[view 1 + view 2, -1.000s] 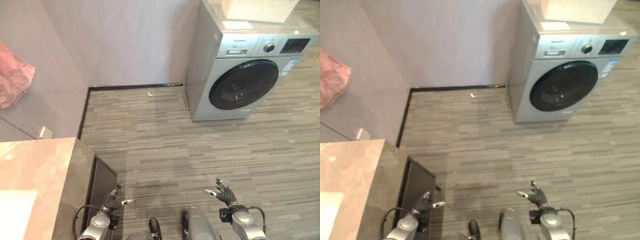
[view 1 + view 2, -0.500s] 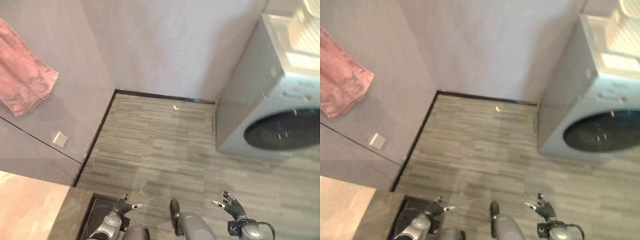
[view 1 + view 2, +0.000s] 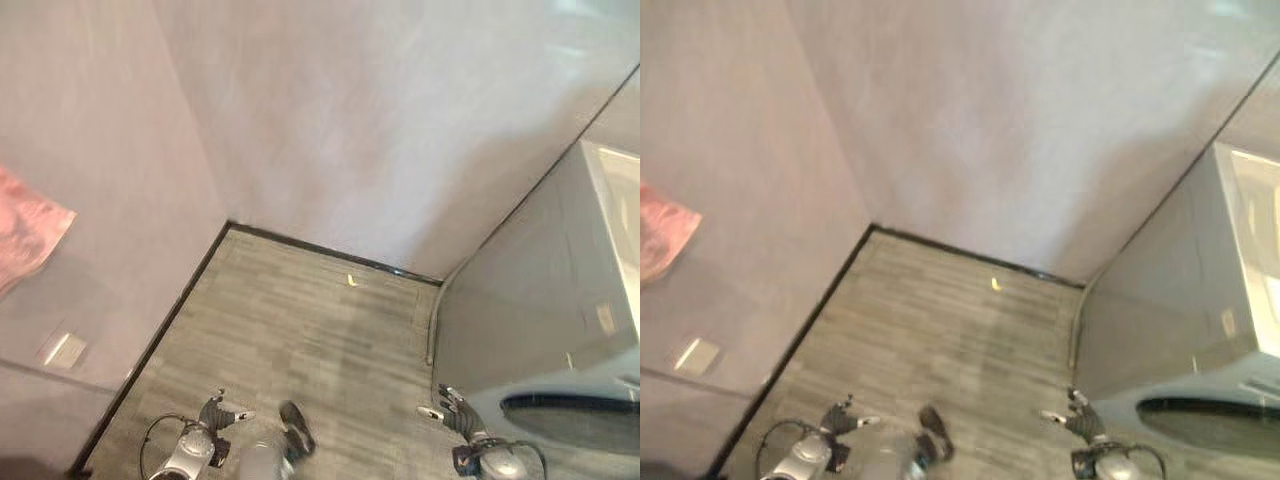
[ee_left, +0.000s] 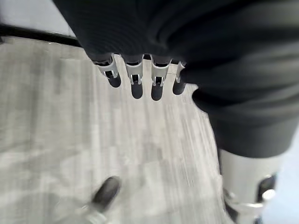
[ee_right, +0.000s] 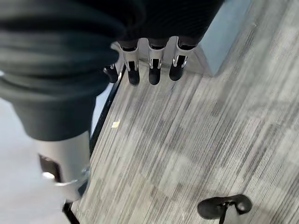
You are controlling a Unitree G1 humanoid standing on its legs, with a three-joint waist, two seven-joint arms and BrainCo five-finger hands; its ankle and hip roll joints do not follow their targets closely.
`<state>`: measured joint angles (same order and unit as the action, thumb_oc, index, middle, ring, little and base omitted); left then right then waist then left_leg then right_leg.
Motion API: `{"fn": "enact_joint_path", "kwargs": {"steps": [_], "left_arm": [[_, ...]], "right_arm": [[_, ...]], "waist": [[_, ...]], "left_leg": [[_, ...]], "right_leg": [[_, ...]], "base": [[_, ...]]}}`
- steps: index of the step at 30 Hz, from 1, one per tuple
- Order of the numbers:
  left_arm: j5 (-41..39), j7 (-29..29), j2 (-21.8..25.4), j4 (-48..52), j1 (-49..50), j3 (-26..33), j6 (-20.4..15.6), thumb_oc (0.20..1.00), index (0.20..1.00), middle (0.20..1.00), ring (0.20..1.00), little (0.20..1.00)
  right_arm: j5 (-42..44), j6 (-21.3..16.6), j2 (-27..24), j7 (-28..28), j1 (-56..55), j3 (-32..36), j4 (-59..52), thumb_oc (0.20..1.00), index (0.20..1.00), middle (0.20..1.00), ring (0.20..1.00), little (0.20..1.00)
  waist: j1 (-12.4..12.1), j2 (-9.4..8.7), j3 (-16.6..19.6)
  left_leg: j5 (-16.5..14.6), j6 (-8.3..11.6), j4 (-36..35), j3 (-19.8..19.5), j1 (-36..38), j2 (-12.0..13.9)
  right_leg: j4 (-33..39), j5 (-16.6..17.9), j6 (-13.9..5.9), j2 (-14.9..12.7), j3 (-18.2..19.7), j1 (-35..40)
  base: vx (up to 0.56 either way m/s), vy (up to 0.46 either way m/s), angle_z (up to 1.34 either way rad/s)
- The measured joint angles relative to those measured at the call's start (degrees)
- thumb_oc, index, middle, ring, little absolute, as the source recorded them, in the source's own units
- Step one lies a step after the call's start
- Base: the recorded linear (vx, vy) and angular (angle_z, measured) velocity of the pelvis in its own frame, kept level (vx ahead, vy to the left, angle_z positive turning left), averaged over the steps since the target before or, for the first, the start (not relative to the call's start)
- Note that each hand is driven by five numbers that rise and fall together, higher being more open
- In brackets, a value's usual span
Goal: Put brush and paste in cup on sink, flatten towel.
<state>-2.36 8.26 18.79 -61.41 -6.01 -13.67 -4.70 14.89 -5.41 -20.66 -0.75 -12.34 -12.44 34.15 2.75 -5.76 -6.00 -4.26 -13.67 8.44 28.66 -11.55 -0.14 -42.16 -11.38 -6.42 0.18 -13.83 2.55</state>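
Both hands, left hand (image 3: pixel 222 413) and right hand (image 3: pixel 452 409), hang empty, fingers relaxed and spread. Pink towel (image 3: pixel 28 238) hangs on the wall, well apart, nearer the left hand.

**Corner of a tiled room**

Two pale grey walls (image 3: pixel 380 130) meet in a corner in the upper middle of the frame. A black skirting strip (image 3: pixel 320 250) runs along their foot. The floor (image 3: pixel 300 330) has grey striped planks with a small yellow scrap (image 3: pixel 351 281) near the corner. A washing machine (image 3: pixel 560 340) stands at lower right. A wall socket (image 3: pixel 62 349) sits at lower left.
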Motion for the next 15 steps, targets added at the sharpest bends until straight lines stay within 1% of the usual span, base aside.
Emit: {"fn": "enact_joint_path", "kwargs": {"steps": [1, 2, 3, 4, 5, 6, 7, 8, 9, 10, 11, 12, 13, 14, 15], "left_arm": [[-0.1, 0.0, -0.3, 0.0, -1.0, 0.2, -0.1, 1.000, 1.000, 1.000, 1.000, 1.000], [-0.1, 0.0, -1.1, 1.4, -3.1, -0.1, -0.3, 1.000, 1.000, 1.000, 1.000, 1.000], [0.0, 0.1, -1.4, 1.8, -3.7, -0.7, -0.5, 1.000, 1.000, 1.000, 1.000, 1.000], [0.0, 0.4, -1.9, 1.0, -5.1, -1.2, -0.3, 1.000, 1.000, 1.000, 1.000, 1.000], [0.0, 0.5, -1.9, -0.1, -6.6, -1.4, -0.2, 1.000, 1.000, 1.000, 1.000, 1.000], [0.0, 0.5, -2.0, -1.2, -7.8, -0.7, -0.1, 1.000, 1.000, 1.000, 1.000, 1.000], [0.1, 0.4, -3.2, -1.9, -8.4, -0.5, -0.1, 1.000, 1.000, 1.000, 1.000, 1.000], [0.2, 0.3, -3.5, -1.9, -7.9, -0.8, -0.6, 1.000, 1.000, 1.000, 1.000, 1.000], [0.3, 0.3, -3.3, -1.7, -6.3, -1.3, -1.4, 1.000, 1.000, 1.000, 1.000, 1.000], [0.3, 0.2, -3.0, -1.4, -5.6, -1.3, -1.3, 1.000, 1.000, 1.000, 1.000, 1.000], [0.2, 0.3, -1.7, -0.3, -3.4, -2.7, -1.1, 1.000, 1.000, 1.000, 1.000, 1.000], [0.3, 0.2, -1.4, -0.4, -1.6, -2.9, -0.9, 1.000, 1.000, 1.000, 1.000, 1.000], [0.3, 0.1, -1.4, -0.5, 0.2, -2.6, -0.6, 1.000, 1.000, 1.000, 1.000, 1.000], [0.3, 0.0, -1.4, -0.6, 0.5, -2.9, -0.6, 1.000, 1.000, 1.000, 1.000, 1.000], [0.3, 0.0, -1.4, -0.6, 0.5, -2.9, -0.6, 1.000, 1.000, 1.000, 1.000, 1.000]], "right_arm": [[0.0, 0.2, -0.7, 0.0, -1.6, 0.1, -2.0, 1.000, 1.000, 1.000, 1.000, 1.000], [0.0, 0.4, -0.8, -0.5, -2.7, -0.3, -2.1, 1.000, 1.000, 1.000, 1.000, 1.000], [0.0, 0.3, -1.2, -0.8, -2.5, -0.9, -2.5, 1.000, 1.000, 1.000, 1.000, 1.000], [0.0, 0.3, -1.8, -0.9, -0.2, -1.4, -3.5, 1.000, 1.000, 1.000, 1.000, 1.000], [0.0, 0.3, -1.8, -0.8, 1.6, -1.3, -4.7, 1.000, 1.000, 1.000, 1.000, 1.000], [0.1, 0.1, -1.9, -0.9, 2.4, -1.2, -5.6, 1.000, 1.000, 1.000, 1.000, 1.000], [0.1, -0.1, -2.1, -1.0, 2.0, -1.4, -6.0, 1.000, 1.000, 1.000, 1.000, 1.000], [0.0, -0.1, -2.2, -1.0, 0.6, -1.4, -6.1, 1.000, 1.000, 1.000, 1.000, 1.000], [0.0, -0.1, -2.0, -1.0, -1.5, -1.5, -5.4, 1.000, 1.000, 1.000, 1.000, 1.000], [0.0, -0.1, -1.7, -0.9, -3.7, -1.5, -5.7, 1.000, 1.000, 1.000, 1.000, 1.000], [0.0, -0.2, -1.4, -1.0, -4.8, -1.1, -4.6, 1.000, 1.000, 1.000, 1.000, 1.000], [0.0, -0.4, -2.0, -1.0, -3.1, -0.9, -4.0, 1.000, 1.000, 1.000, 1.000, 1.000], [0.0, -1.0, -2.9, -1.0, -1.2, -0.5, -3.5, 1.000, 1.000, 1.000, 1.000, 1.000], [-0.1, -1.0, -3.3, -1.0, -0.5, -0.5, -3.1, 1.000, 1.000, 1.000, 1.000, 1.000], [-0.1, -1.0, -3.5, -1.0, -0.1, -0.6, -3.1, 1.000, 1.000, 1.000, 1.000, 1.000]], "waist": [[0.9, 0.25, -0.2], [1.4, 0.86, -0.5], [1.1, 2.29, -0.8], [1.2, 3.72, -1.7], [1.5, 5.59, -4.3], [2.6, 6.97, -5.7], [4.9, 7.37, -6.0], [5.8, 5.46, -5.7], [5.7, 2.58, -4.5], [6.3, 0.69, -3.8], [5.1, -1.11, -3.4], [3.7, -0.86, -3.3], [2.8, 0.13, -2.8], [2.9, 0.23, -2.7], [2.7, 0.05, -2.8]], "left_leg": [[-0.9, 1.38, -0.5, -2.6, 1.6, -0.8], [0.8, 3.67, -2.8, -5.7, 4.9, -1.7], [-1.2, 2.55, -2.9, -8.1, 6.0, -1.6], [-3.5, 5.55, -2.5, -11.3, 6.6, 0.4], [-4.4, 6.28, -1.0, -14.0, 6.6, 2.3], [-4.5, 6.51, -2.0, -16.9, 7.3, 3.3], [-2.9, 8.71, -4.3, -22.3, 9.4, 3.1], [-2.6, 9.86, -4.7, -23.7, 10.8, 1.8], [-5.3, 12.23, -3.8, -28.5, 12.6, 0.8], [-6.5, 13.82, -1.7, -31.7, 12.8, -0.2], [-9.2, 15.15, 3.8, -29.3, 11.9, 0.8], [-9.6, 15.00, 5.7, -26.8, 10.6, 1.0], [-10.0, 15.38, 9.0, -25.7, 7.5, 0.3], [-10.0, 15.27, 9.9, -25.6, 6.1, -0.6], [-9.9, 15.06, 9.5, -25.5, 5.8, -1.2]], "right_leg": [[-6.6, 0.4, 0.58, -2.9, 0.7, -4.1], [-9.5, -0.6, 0.16, -7.2, 1.3, -10.7], [-8.1, -0.6, -0.14, -7.0, 4.1, -15.7], [-7.0, -1.6, 0.31, -2.5, 8.6, -21.7], [-3.3, -3.1, 1.10, 2.1, 11.2, -25.3], [5.5, -2.6, 2.11, 3.8, 11.4, -27.2], [22.2, 0.8, 0.87, 4.6, 16.3, -27.5], [28.6, 4.9, -1.40, 2.2, 19.3, -27.1], [30.2, 7.0, -3.88, -0.9, 24.9, -26.3], [29.3, 7.1, -5.00, -3.0, 24.4, -25.2], [28.1, 16.6, 0.37, -3.2, 20.1, -23.9], [30.3, 16.8, 0.50, -2.2, 19.3, -23.0], [35.0, 17.5, 1.87, -0.6, 17.1, -20.9], [37.5, 19.3, 2.63, 0.0, 15.8, -19.4], [39.2, 20.1, 3.74, 0.3, 14.9, -18.5]], "base": [[0.35, 0.213, 1.06], [0.53, 0.224, 1.25], [0.70, 0.209, 1.06], [0.60, 0.063, 0.71], [0.42, -0.034, 0.96], [0.37, -0.058, 1.89], [0.31, -0.080, 2.39], [0.24, -0.123, 2.99], [0.12, -0.088, 2.67], [0.09, -0.168, 2.80], [0.08, -0.162, 1.79], [0.08, -0.205, 1.24], [0.03, -0.134, 0.47], [0.00, -0.084, 0.62], [0.02, -0.115, 0.62]]}}
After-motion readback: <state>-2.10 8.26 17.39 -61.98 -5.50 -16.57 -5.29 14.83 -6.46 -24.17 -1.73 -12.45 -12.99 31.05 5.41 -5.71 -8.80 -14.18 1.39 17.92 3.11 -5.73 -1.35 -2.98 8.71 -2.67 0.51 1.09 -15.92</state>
